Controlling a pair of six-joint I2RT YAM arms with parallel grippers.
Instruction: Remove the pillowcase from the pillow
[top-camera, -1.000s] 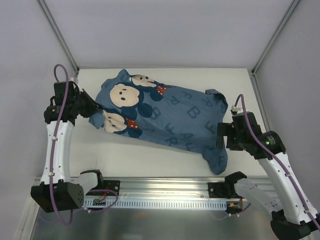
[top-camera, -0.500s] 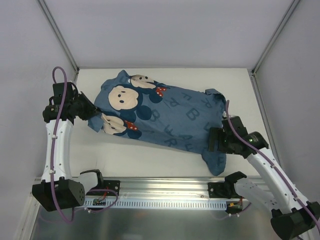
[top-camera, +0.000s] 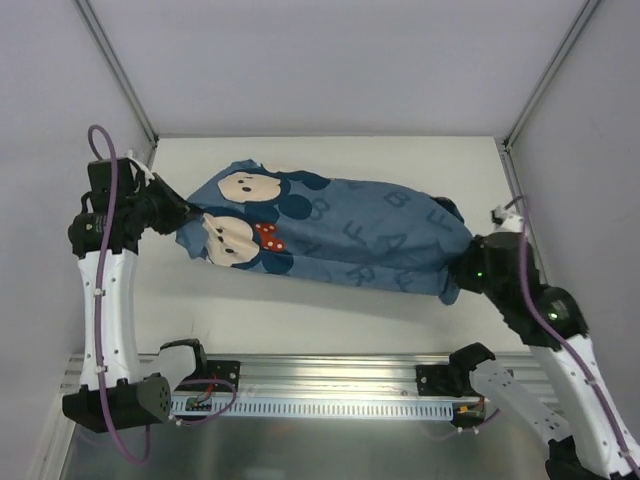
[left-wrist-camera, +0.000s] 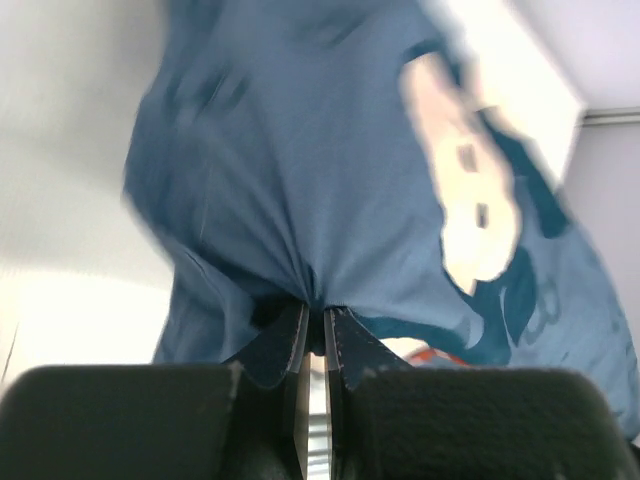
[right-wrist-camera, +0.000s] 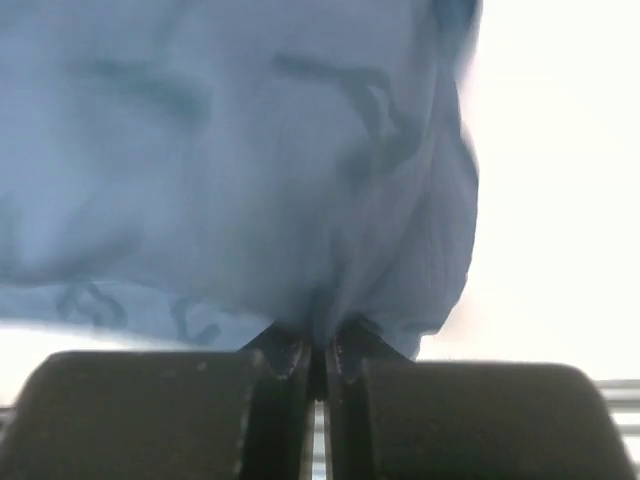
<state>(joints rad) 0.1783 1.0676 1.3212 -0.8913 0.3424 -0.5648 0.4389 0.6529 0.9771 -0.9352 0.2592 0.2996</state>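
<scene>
The blue pillowcase (top-camera: 340, 235), printed with letters and mouse faces, is stretched across the table between both arms. My left gripper (top-camera: 183, 222) is shut on its left end, where the fabric (left-wrist-camera: 300, 200) bunches into the jaws (left-wrist-camera: 315, 315). At the right end my right gripper (top-camera: 462, 272) is shut on a gathered fold of the pillowcase (right-wrist-camera: 250, 180), pinched between its jaws (right-wrist-camera: 320, 345). No pillow is inside the cover.
The white table (top-camera: 300, 310) is bordered by a metal frame post (top-camera: 115, 70) at the back left and another frame post (top-camera: 550, 70) at the back right. An aluminium rail (top-camera: 320, 385) runs along the near edge between the arm bases.
The right gripper went from open to shut on the pillowcase's right end and pulled right. The left arm rose a little. The cover is now stretched long and narrow.
</scene>
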